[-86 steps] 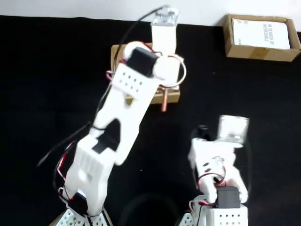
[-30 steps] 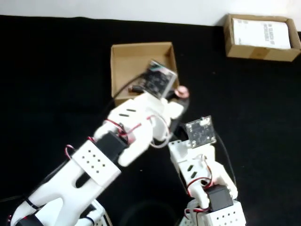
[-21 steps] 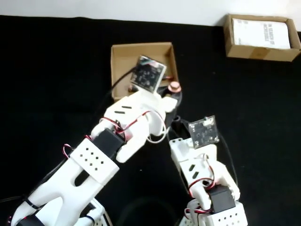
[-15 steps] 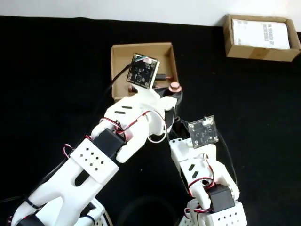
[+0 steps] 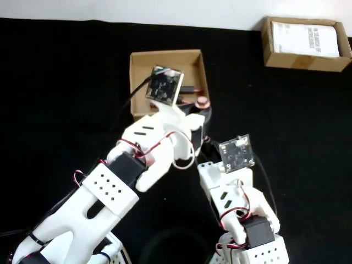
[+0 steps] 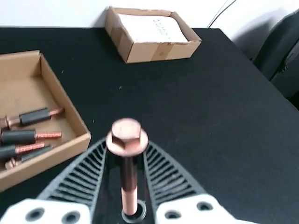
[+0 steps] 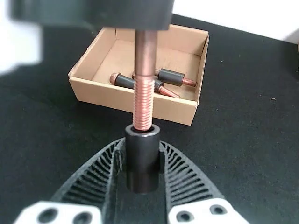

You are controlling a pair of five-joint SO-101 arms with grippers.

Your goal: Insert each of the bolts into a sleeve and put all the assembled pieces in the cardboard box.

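Left claw (image 6: 127, 150): clamped on bolt (image 6: 127, 138).
Right claw (image 7: 140, 145): clamped on sleeve (image 7: 141, 164), bolt tip entered from above.
Cardboard box (image 7: 135, 100): just beyond both claws, assembled pieces (image 6: 32, 116) held inside.

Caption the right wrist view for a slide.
The right fingers hold a sleeve upright, the bolt tip at its mouth; box with assembled pieces behind.

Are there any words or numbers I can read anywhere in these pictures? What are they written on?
White sheet lying in the small cardboard box at the table's far corner: lines of dark print, too small and blurred to read.
Bolt, sleeve and the cardboard box with finished pieces: no writing that I can make out.
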